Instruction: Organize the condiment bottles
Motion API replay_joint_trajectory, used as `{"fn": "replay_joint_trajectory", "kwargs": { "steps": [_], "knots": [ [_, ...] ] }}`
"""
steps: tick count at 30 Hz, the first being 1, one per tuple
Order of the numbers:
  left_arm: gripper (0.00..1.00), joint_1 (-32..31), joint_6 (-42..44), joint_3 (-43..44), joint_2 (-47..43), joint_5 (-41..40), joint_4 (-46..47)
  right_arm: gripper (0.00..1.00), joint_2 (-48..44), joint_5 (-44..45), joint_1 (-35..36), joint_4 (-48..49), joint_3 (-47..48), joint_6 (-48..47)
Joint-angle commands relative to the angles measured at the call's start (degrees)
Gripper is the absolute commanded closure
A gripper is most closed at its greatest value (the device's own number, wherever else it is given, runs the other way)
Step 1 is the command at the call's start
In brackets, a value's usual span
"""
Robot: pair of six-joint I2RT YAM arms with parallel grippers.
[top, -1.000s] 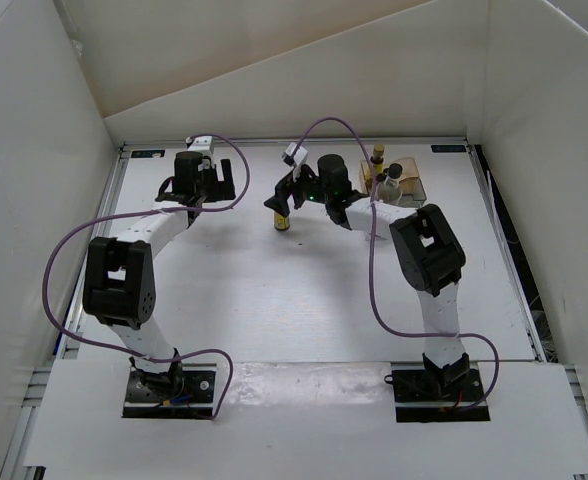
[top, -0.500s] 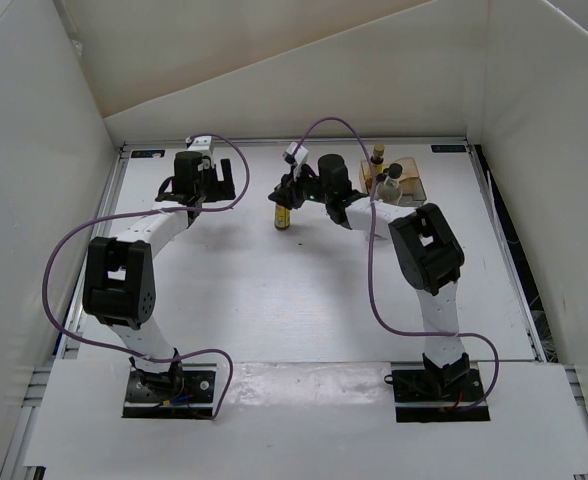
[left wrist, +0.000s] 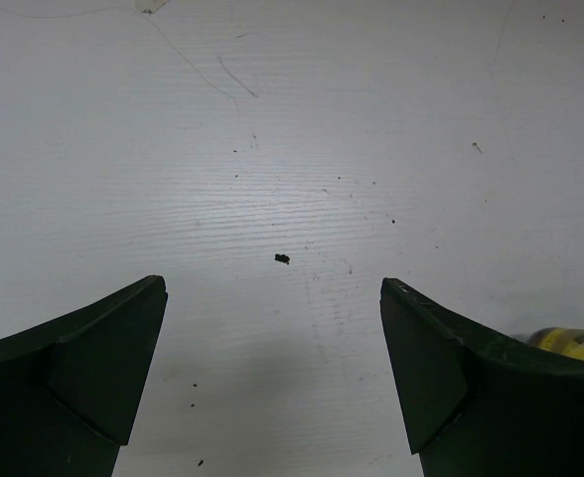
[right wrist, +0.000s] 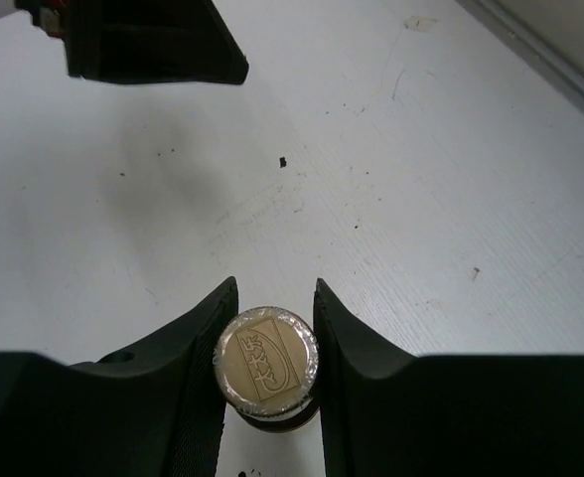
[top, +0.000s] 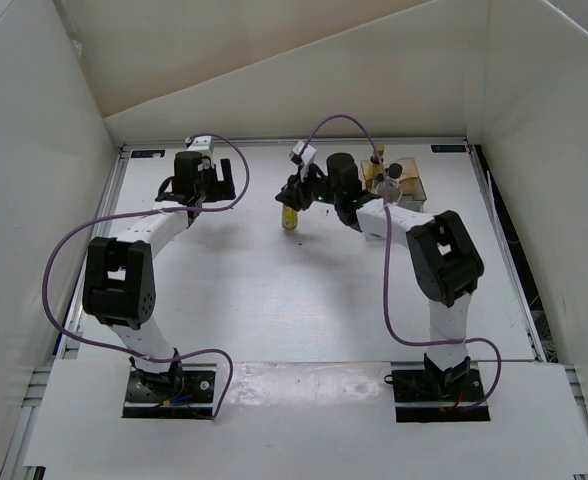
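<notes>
Top external view: the right gripper [top: 292, 203] sits in the upper middle of the frame, clamped on an upright yellow-amber bottle [top: 290, 220] above the white table [top: 274, 300]. Whether the bottle's base touches the table cannot be told from here. To the upper right, against the far edge, stands a clear box [top: 412, 188]. A second yellow-amber bottle [top: 378, 152] and a whitish bottle [top: 394, 176] with a black cap are at the box, partly hidden by the right arm. The left gripper [top: 196, 192] is in the upper left, well apart from the held bottle, its jaws spread with nothing between them.

Left wrist view: the two dark fingers [left wrist: 83, 368] stand wide apart at the lower corners, with only bare table and a small dark speck [left wrist: 282, 258] between them. A blurred strip of the held bottle shows at the right edge, behind the right-hand finger.

Right wrist view: the fingers [right wrist: 188, 378] press on both sides of the bottle, seen from above at the lower middle, its round top bearing a tan label inside a silvery rim. A dark part of the left arm [right wrist: 143, 40] fills the upper left corner.
</notes>
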Motion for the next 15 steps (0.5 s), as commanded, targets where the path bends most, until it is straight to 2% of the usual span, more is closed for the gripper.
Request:
{"fn": "replay_joint_trajectory", "kwargs": {
  "steps": [1,10,15],
  "knots": [
    [0.00,-0.15,0.31,-0.08,-4.10,0.34,0.49,1.00,-10.07,-0.58,-0.56,3.51,0.71,-1.93],
    [0.00,-1.64,1.02,0.80,-4.72,-0.45,-0.21,1.00,-23.94,1.70,-2.14,-2.73,0.27,-7.19],
    [0.00,-2.61,1.11,1.85,-4.37,-0.54,-0.30,1.00,-29.41,3.54,-7.32,-5.36,1.15,-9.12]
  ]
}}
